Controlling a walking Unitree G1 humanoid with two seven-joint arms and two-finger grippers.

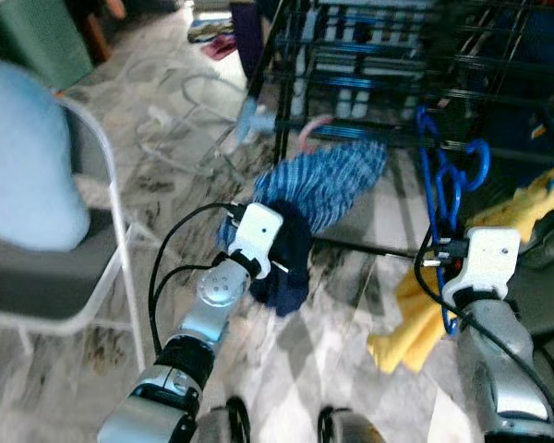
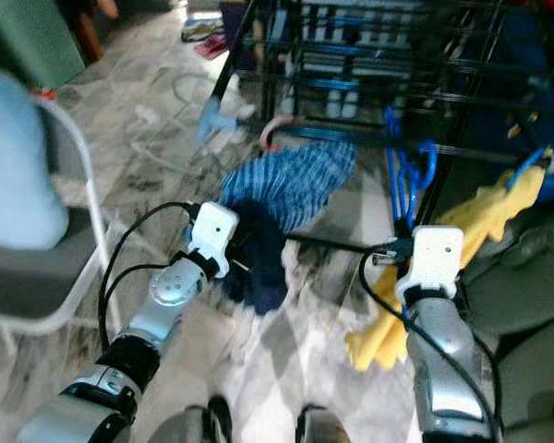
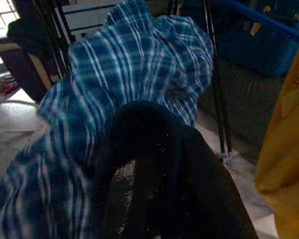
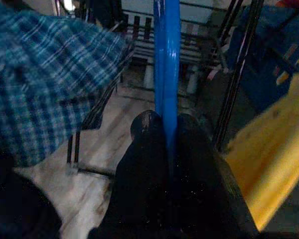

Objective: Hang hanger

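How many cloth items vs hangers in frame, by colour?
Blue plaid cloth: 1
Dark navy cloth, at the left gripper: 1
Yellow cloth: 1
Blue hanger, pinched in the right gripper: 1
Blue hanger, at the yellow cloth: 1
Pink hanger hook above the plaid cloth: 1
Total: 3 cloths, 3 hangers, 6 items.

The hanger [image 1: 443, 175] is bright blue. The shirt [image 1: 328, 180] is blue-and-white checked, behind a dark navy cloth [image 1: 291, 263]. On the right, a cloth [image 1: 425, 314] is yellow. The rack [image 1: 379, 55] is black, the floor [image 1: 166, 120] grey-veined marble. The far-left bin [image 1: 37, 37] is green; the left chair [image 1: 46, 286] has a grey seat.
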